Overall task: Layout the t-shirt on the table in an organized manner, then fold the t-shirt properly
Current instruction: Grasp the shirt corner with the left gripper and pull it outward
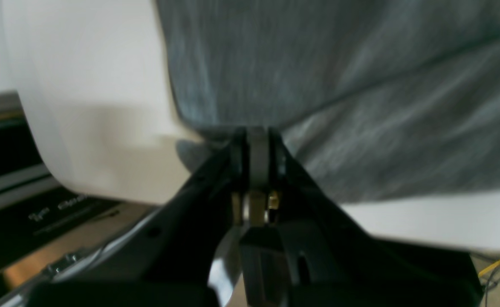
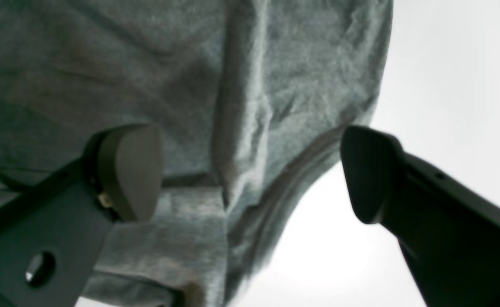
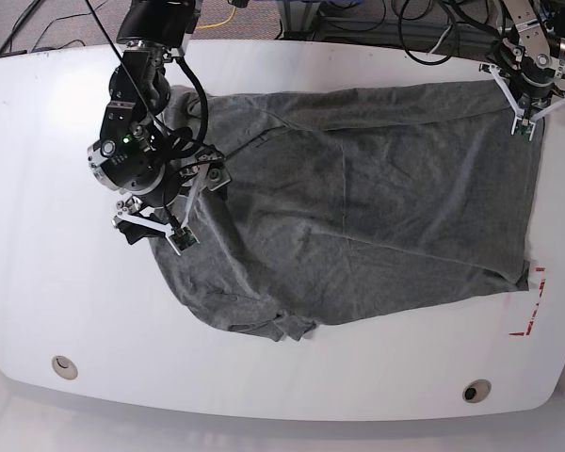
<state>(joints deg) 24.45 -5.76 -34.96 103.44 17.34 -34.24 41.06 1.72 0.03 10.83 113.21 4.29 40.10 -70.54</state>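
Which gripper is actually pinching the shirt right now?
Neither: the left gripper is shut and empty above the t-shirt's far corner; the right gripper hangs open over cloth.

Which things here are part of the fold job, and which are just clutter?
Job:
- t-shirt, spread but rumpled
- table
- left gripper, shut and empty above the t-shirt's far corner
- right gripper, open over the shirt's other end

Lying about:
- red tape marks
- cable holes in the tabletop
- cables behind the table

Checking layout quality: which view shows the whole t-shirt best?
The base view: the t-shirt lies spread across the table, wrinkled, outline visible. The left wrist view shows only the far corner; the right wrist view, a creased hem patch.
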